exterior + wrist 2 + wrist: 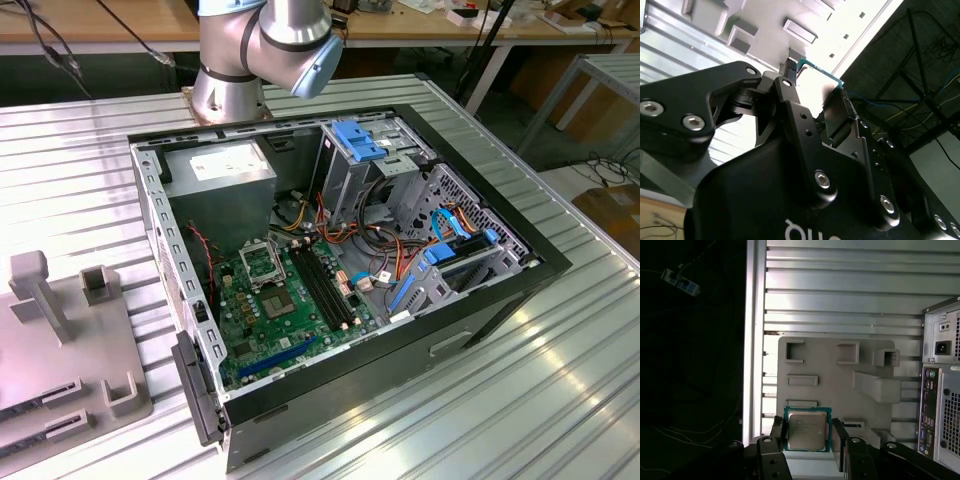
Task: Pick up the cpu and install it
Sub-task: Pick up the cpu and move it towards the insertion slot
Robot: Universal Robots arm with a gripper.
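In both wrist views my gripper is shut on the cpu, a small square chip with a silver-grey top and a thin greenish rim. Its two black fingers press on opposite edges of the chip. The second wrist view has the cpu lifted off the grey fixture plate, with the gripper around it. Inside the open computer case, the square black socket sits on the green motherboard, next to the long memory slots.
The grey fixture plate with raised blocks lies on the ribbed metal table at the exterior view's left, beside the case. The arm's base stands behind the case. A grey power-supply box, drive bays and loose cables crowd the case interior.
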